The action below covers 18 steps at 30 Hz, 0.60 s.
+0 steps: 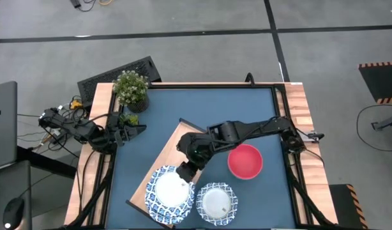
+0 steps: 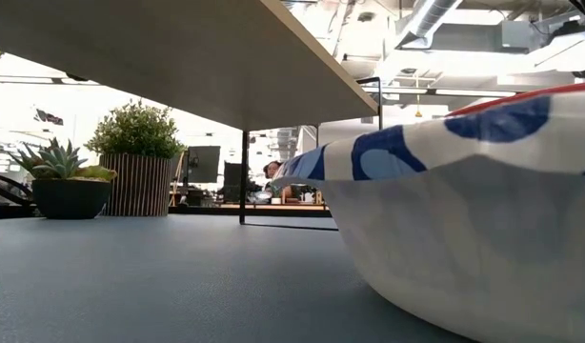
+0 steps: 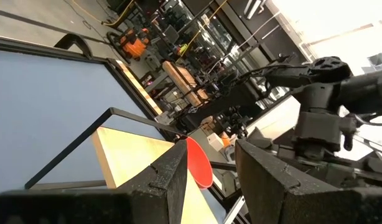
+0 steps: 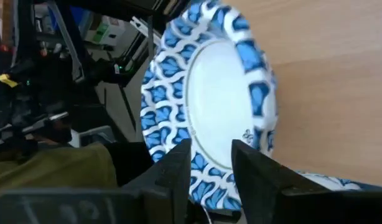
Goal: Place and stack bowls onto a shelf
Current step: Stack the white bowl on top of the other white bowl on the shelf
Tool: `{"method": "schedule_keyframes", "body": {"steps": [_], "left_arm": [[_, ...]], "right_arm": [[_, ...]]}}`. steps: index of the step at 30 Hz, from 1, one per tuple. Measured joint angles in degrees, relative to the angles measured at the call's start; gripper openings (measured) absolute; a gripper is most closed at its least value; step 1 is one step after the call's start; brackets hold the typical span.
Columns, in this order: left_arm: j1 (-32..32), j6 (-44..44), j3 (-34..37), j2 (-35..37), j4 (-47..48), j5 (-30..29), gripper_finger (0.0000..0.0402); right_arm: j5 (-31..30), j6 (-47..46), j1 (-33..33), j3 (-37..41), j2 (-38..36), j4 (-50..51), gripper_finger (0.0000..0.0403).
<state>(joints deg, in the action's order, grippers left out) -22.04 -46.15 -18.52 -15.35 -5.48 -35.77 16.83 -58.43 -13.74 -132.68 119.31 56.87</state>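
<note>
The right gripper (image 1: 183, 171) sits at the rim of a blue-and-white bowl (image 1: 170, 194) on the shelf (image 1: 163, 167). In the right wrist view its fingers (image 4: 256, 177) straddle the patterned rim with a gap between them, parted rather than clamped, so the bowl appears to rest on the board and not in the grip. The jaws look only partly apart (the gap is still narrow).

The risk lies there: if the arm lifts or pulls back while a finger is close to the rim, it could catch the lip and tip or drag the bowl. The bowl lies near the shelf's end and seems to overhang the edge slightly, so a nudge might slide it off the raised board.

A second patterned bowl (image 1: 216, 203) sits just beside it on the dark tabletop (image 1: 247, 115), and the red bowl (image 1: 245, 161) lies under the arm's reach; a sweeping retreat could knock either. The left gripper (image 1: 133, 130) waits by the potted plants (image 1: 131, 89), fingers apart.
</note>
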Motion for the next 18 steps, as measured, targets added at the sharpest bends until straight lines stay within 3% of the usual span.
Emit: {"method": "schedule_keyframes", "body": {"steps": [8,18], "left_arm": [[0.02,-0.07,0.0,0.0,0.0,0.0,0.0121],[0.02,-0.18,0.0,-0.02,0.03,-0.91,0.0121]], "right_arm": [[-3.21,0.18,1.04,-1.09,-0.82,4.93,0.0148],[-4.95,4.81,0.99,-2.05,-0.14,1.02,0.0094]]}}
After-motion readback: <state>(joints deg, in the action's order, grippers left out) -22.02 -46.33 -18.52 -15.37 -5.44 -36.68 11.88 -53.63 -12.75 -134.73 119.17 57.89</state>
